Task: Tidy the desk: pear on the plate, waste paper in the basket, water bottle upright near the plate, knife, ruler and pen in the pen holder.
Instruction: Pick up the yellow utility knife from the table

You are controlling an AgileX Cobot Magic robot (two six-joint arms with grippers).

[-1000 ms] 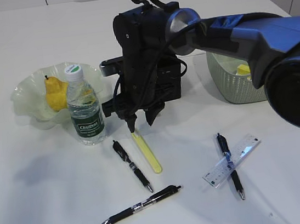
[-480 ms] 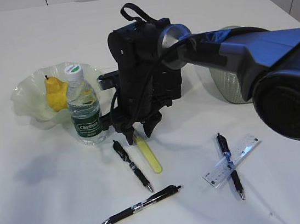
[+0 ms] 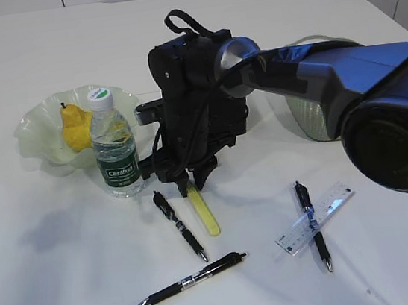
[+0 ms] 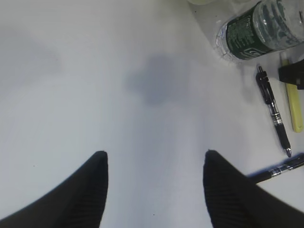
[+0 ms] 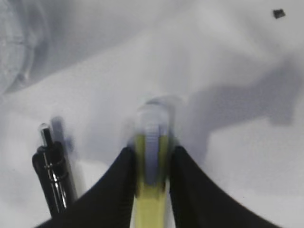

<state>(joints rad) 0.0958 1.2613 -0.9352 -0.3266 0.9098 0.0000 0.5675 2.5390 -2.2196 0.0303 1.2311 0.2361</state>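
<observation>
Knife (image 3: 204, 209) on desk (image 3: 70, 275): right tool (image 3: 191, 181) narrowed, now closing on its end; left tool (image 4: 154, 190) stays apart.

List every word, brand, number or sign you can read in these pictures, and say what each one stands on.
"Cestbon": white lettering on the dark green label of the water bottle, read in the exterior view.
Water bottle cap: a small green mark, too small to read.
Ruler: fine printed markings, too small to read.
Pens: pale print on the barrels, unreadable.
Left wrist view: the bottle label's small text is blurred.
Right wrist view: nothing readable.
</observation>
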